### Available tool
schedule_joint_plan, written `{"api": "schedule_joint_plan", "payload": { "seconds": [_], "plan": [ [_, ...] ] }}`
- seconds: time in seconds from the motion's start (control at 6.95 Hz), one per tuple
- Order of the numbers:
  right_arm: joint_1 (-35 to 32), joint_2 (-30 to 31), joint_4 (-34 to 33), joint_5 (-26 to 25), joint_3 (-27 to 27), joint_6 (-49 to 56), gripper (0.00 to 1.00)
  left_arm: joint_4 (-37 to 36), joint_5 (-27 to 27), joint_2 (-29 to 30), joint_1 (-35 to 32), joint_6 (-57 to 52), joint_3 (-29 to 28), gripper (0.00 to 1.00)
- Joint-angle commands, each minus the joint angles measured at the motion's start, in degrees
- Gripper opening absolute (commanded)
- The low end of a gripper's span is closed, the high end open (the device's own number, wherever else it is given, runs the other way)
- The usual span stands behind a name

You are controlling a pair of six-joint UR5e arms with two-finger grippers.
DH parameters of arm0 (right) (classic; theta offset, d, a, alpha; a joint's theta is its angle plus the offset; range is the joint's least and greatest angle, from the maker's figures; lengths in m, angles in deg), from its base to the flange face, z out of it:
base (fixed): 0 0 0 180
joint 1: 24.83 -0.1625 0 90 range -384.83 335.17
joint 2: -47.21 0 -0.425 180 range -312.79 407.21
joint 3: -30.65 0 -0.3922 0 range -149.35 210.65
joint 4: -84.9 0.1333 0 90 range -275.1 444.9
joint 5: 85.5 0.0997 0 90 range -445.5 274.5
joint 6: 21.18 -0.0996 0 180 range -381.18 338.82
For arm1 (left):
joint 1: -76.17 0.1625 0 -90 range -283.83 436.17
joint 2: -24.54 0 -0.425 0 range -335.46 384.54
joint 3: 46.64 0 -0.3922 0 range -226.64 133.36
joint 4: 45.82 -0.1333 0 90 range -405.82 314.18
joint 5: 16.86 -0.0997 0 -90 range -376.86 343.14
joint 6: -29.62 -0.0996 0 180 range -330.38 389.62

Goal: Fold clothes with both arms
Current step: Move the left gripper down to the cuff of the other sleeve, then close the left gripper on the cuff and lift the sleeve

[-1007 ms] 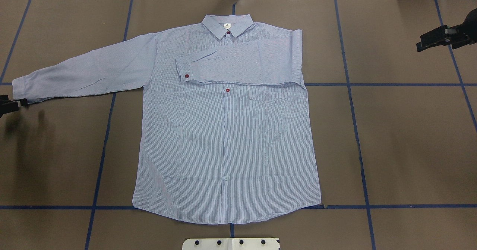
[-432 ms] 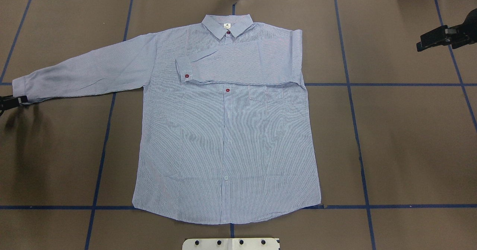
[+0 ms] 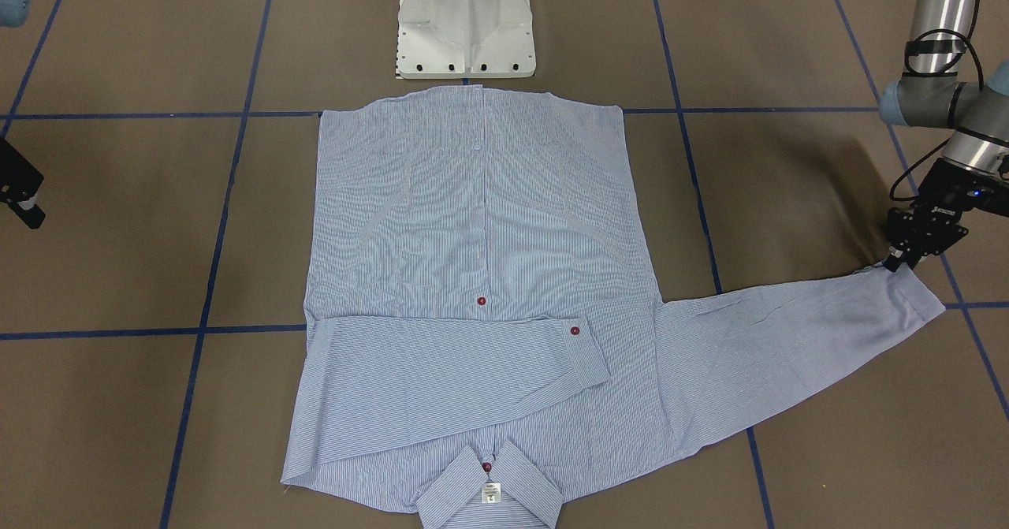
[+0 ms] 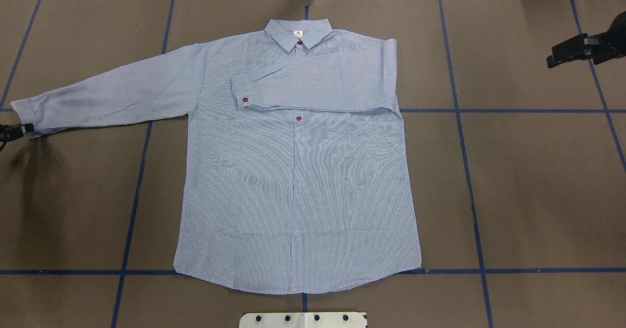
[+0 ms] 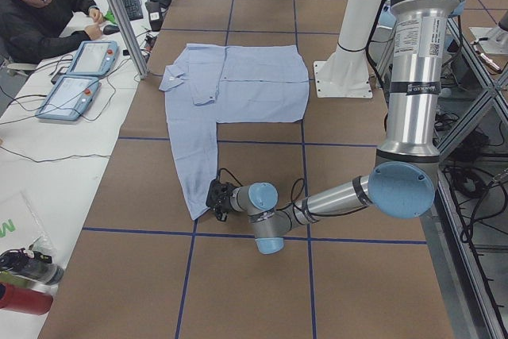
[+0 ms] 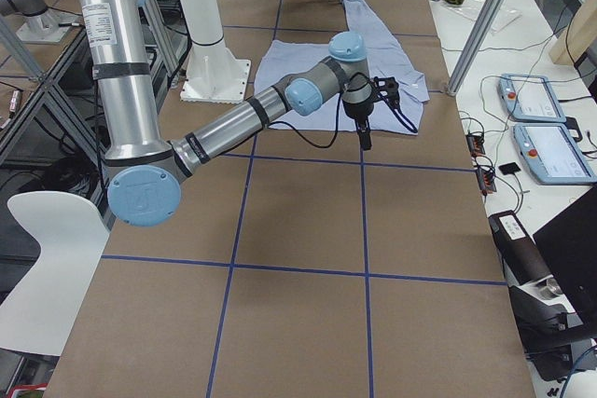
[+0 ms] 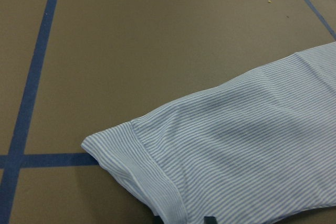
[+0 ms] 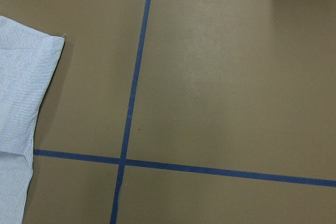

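The left end effector is still closing on the cuff corner, not yet pinching it by my judgement. From there the sleeve runs in to the shirt, which lies flat on the surface. Its collar is at 12 o'clock, this sleeve is out at 9, and the other is folded across the chest. The right end effector hovers at 2 o'clock, well apart — spread wide open. The cloth is thin, limp and light and will likely sag and drag — the stiffer cuff is the hold.
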Motion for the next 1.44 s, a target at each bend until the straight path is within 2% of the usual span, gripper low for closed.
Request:
{"api": "schedule_joint_plan", "payload": {
  "seconds": [0.0, 0.29, 0.43, 0.58, 0.86, 1.01, 1.15, 1.3],
  "plan": [
    [0.0, 0.0, 0.0, 0.0, -0.1, -0.1, 1.00, 0.2, 0.6, -0.1, -1.6, 0.5, 2.3, 0.00],
    [0.0, 0.0, 0.0, 0.0, -0.1, -0.1, 1.00, -3.0, 5.7, 0.0, -5.7, 0.5, 8.7, 0.00],
    [0.0, 0.0, 0.0, 0.0, -0.1, -0.1, 1.00, -6.7, 7.5, 0.3, -6.4, 0.5, 14.3, 0.00],
    [0.0, 0.1, 0.0, 0.0, -0.3, -0.1, 1.00, -16.0, 7.6, 1.2, -6.4, 0.4, 21.2, 0.00],
    [0.0, 0.1, 0.0, -0.1, -0.5, -0.1, 1.00, -43.3, 7.6, 9.6, -5.6, 0.7, 35.8, 0.00],
    [0.0, 0.2, 0.0, -0.1, -0.6, -0.3, 1.00, -54.0, 7.3, 16.0, -1.1, 0.9, 39.0, 0.00],
    [0.0, 0.6, 0.0, 0.0, -0.5, -0.7, 1.00, -62.8, 4.5, 24.1, 4.9, 3.3, 39.0, 0.00],
    [0.0, 0.7, 0.0, 0.0, -0.5, -0.8, 1.00, -70.6, -0.7, 30.3, 11.2, 8.2, 38.8, 0.00]
  ]
}}
